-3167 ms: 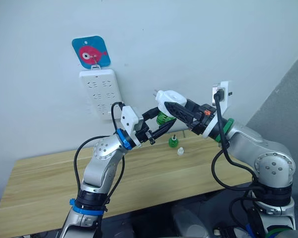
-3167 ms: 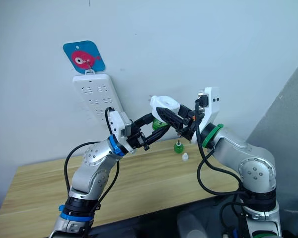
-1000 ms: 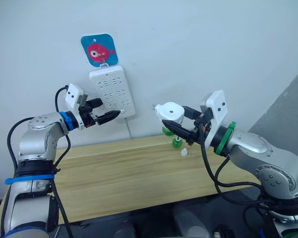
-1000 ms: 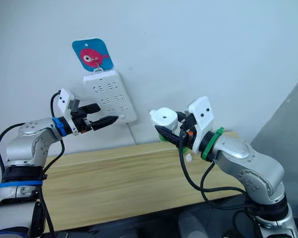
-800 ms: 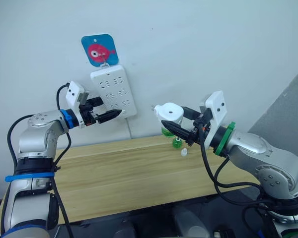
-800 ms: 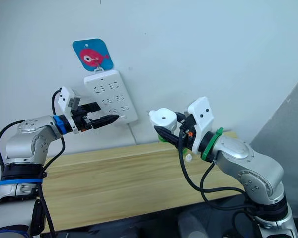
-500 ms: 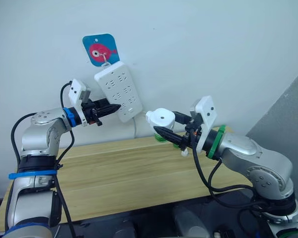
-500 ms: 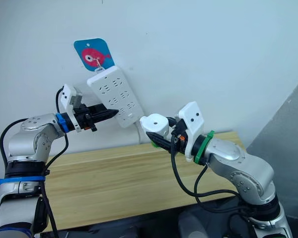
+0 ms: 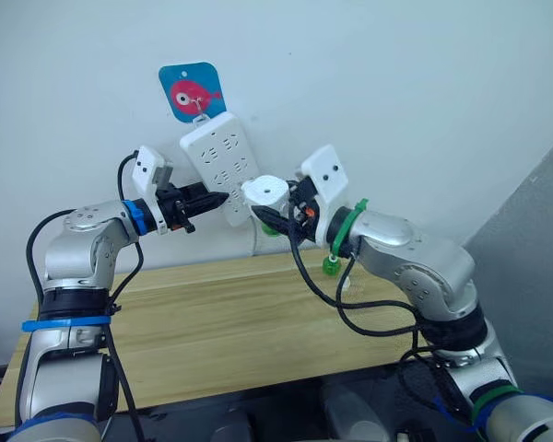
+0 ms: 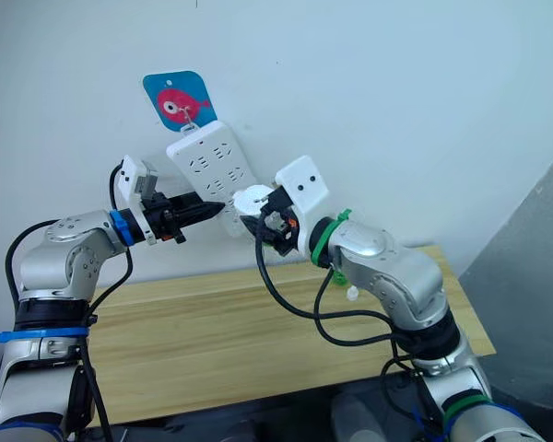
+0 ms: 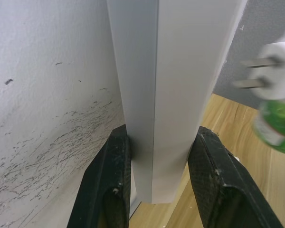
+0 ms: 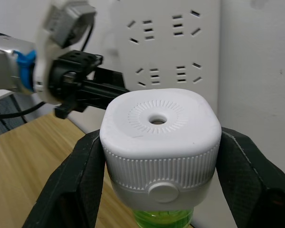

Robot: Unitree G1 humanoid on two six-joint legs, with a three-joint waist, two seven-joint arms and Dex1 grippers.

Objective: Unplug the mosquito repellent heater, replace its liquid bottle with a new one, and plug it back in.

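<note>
While the power strip is pinched on the wall, the scene is recorded as follows.

Left end effector (image 9: 207,199): pressed onto the lower end of the power strip; in the left wrist view one black finger (image 11: 108,185) is seen on each side of the strip's white body, both touching it.

Power strip (image 9: 221,166): white, hung on the wall from a hook under the blue fish card (image 9: 191,91), tilted off vertical with its lower end swung toward the robot's right.

Right end effector (image 9: 275,216): clamped on the mosquito repellent heater, with a finger (image 12: 76,185) pressed against each side of its ribbed base.

Mosquito repellent heater (image 12: 160,135): held in the air above the worktop, just beside the strip's lower end; its vented face is turned toward the right wrist camera, and its two metal prongs (image 11: 254,72) are seen near the strip's face without touching it.

Liquid bottle (image 11: 277,127): green, fitted under the heater.

Worktop (image 9: 221,322): light wood, against the wall; a second green bottle (image 9: 332,266) is seen standing at its back edge, partly hidden by the right arm.
</note>
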